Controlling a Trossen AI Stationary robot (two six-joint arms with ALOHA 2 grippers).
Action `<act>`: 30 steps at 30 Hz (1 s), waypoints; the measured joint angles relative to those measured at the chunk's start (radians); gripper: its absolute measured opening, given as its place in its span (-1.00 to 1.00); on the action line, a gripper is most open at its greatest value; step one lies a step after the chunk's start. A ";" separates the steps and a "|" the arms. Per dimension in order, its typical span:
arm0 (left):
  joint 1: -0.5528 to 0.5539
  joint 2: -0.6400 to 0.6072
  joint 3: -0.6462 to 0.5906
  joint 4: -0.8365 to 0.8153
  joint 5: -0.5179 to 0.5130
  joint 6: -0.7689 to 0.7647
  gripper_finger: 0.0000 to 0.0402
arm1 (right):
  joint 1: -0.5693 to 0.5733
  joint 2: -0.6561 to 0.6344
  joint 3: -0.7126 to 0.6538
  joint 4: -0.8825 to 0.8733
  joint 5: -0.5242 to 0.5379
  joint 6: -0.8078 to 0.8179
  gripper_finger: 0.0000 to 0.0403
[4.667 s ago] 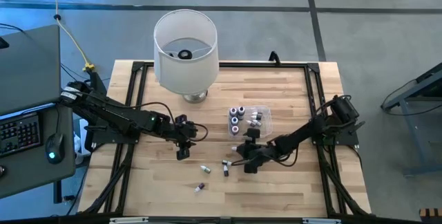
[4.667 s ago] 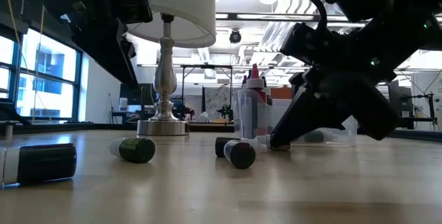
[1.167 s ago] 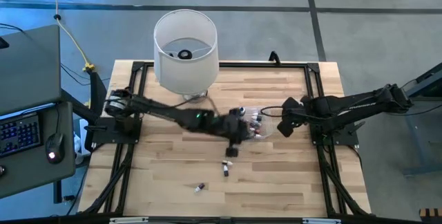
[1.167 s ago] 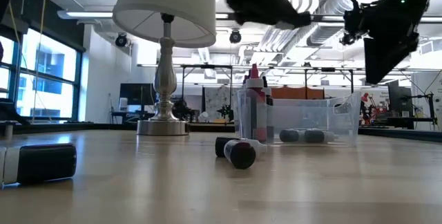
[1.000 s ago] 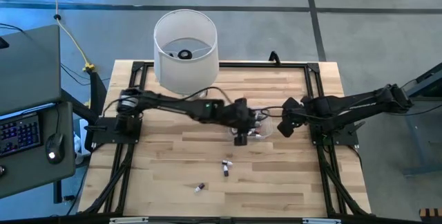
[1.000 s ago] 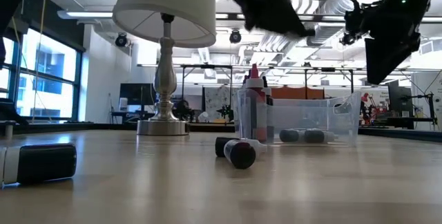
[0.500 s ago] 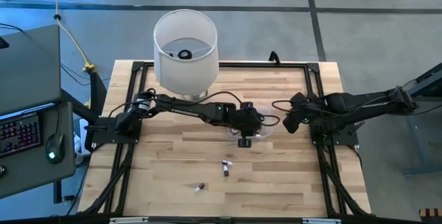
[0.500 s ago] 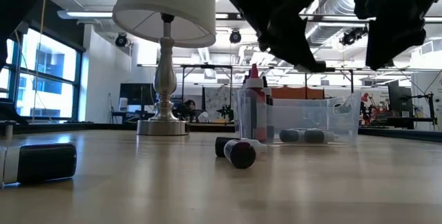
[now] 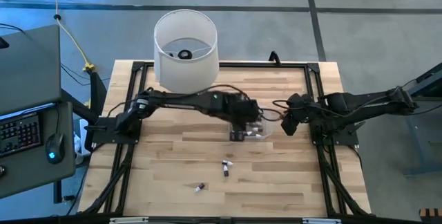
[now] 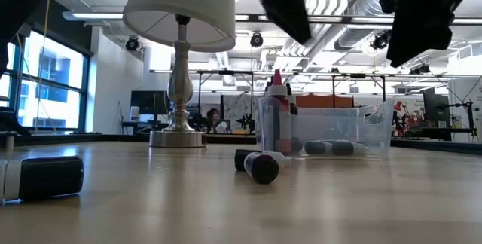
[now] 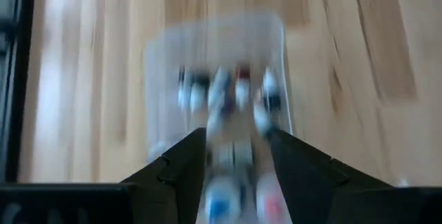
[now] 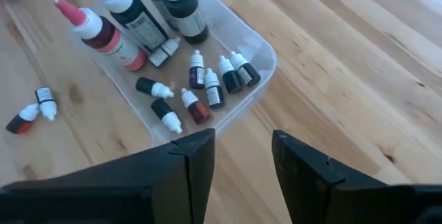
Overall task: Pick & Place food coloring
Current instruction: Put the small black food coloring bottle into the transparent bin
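Note:
The clear tub [image 9: 260, 122] stands mid-table; several tiny food coloring bottles [image 12: 207, 89] lie on its floor beside taller upright bottles [image 12: 121, 16]. Two tiny bottles [image 9: 226, 166] lie on their sides on the wood in front of it, and one more [image 9: 199, 187] lies nearer the near edge. My left gripper [image 9: 239, 130] hangs open above the tub's left end, and its blurred wrist view looks down between the fingers [image 11: 235, 172] into the tub [image 11: 214, 37]. My right gripper [image 9: 286, 125] hovers open just right of the tub [image 12: 266, 54].
A big white lamp [image 9: 185, 48] stands at the far left of the table, its base left of the tub in the low view. A dark bottle [image 10: 49, 176] lies close to the low camera. Black frame rails run along the table's sides. Bare wood stretches toward the near edge.
My left gripper has travelled from the loose bottles toward the far side until it is over the tub, dipped low over it, then risen well above the tub's rim. My right gripper has risen from low down at the tub's near side and moved off to the right and farther back.

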 joint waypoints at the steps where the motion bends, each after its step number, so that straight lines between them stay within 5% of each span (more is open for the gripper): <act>1: 0.000 0.000 0.063 -0.109 0.000 -0.017 -0.20 | 0.002 0.000 0.000 0.003 -0.002 0.000 -0.32; 5: -0.003 -0.027 0.204 -0.369 -0.007 -0.083 -0.20 | 0.022 0.000 0.000 0.007 -0.003 0.001 -0.32; 13: -0.083 -0.345 -0.096 -0.410 -0.111 -0.242 -0.20 | 0.089 0.004 0.000 0.042 0.014 0.050 -0.32; 17: -0.186 -0.498 -0.425 -0.243 -0.106 -0.313 -0.20 | 0.128 0.018 -0.001 0.096 0.029 0.051 -0.32; 23: -0.352 -0.696 -0.968 0.270 -0.078 -0.603 -0.20 | 0.173 0.049 -0.001 0.174 0.027 0.046 -0.32; 30: -0.470 -0.687 -1.252 0.663 -0.019 -0.799 -0.20 | 0.179 0.066 -0.001 0.255 0.038 -0.046 -0.32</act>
